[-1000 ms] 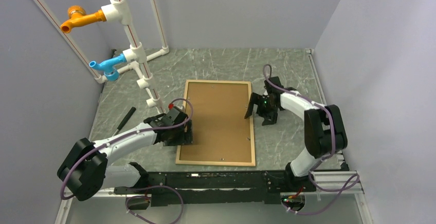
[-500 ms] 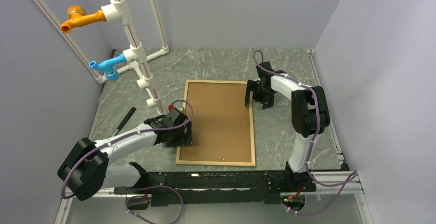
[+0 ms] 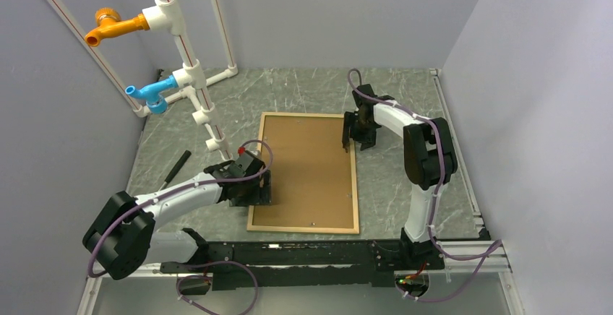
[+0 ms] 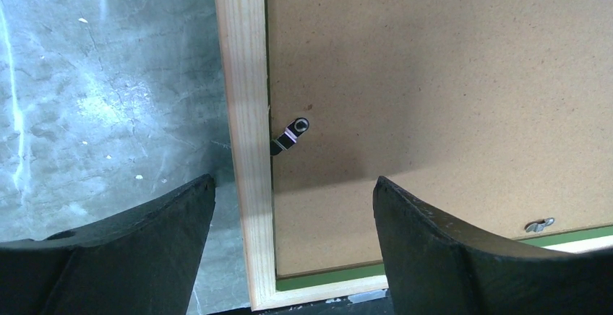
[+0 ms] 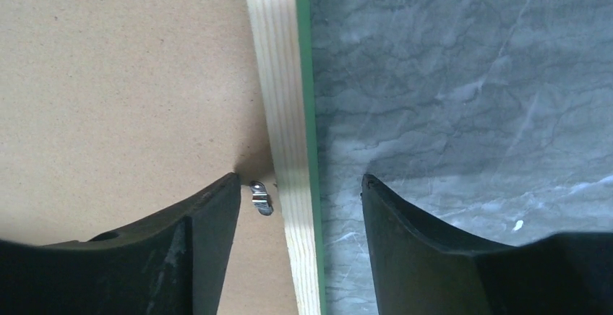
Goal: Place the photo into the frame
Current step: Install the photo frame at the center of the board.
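The frame (image 3: pixel 303 228) lies flat on the table, pale wood side up, with a brown backing board (image 3: pixel 307 167) filling it. The photo is hidden. My left gripper (image 3: pixel 262 188) is open, astride the frame's left rail (image 4: pixel 246 113) near the near corner. One finger is over the table and the other over the board; a black turn clip (image 4: pixel 290 133) sits just ahead of the left gripper (image 4: pixel 293 199). My right gripper (image 3: pixel 350 138) is open astride the right rail (image 5: pixel 282 76) toward the far end. A metal clip (image 5: pixel 260 196) lies just inside the right gripper (image 5: pixel 300 185), by its left finger.
A white pipe stand (image 3: pixel 195 91) with an orange tap (image 3: pixel 108 27) and a blue tap (image 3: pixel 148 92) rises at the left, close to the left arm. A black stick-like tool (image 3: pixel 176 168) lies on the marbled table (image 3: pixel 405 185). Grey walls enclose three sides.
My right gripper has swung from the table right of the frame leftward and farther away onto the right rail, and its jaws have narrowed. The left arm and the frame have not moved.
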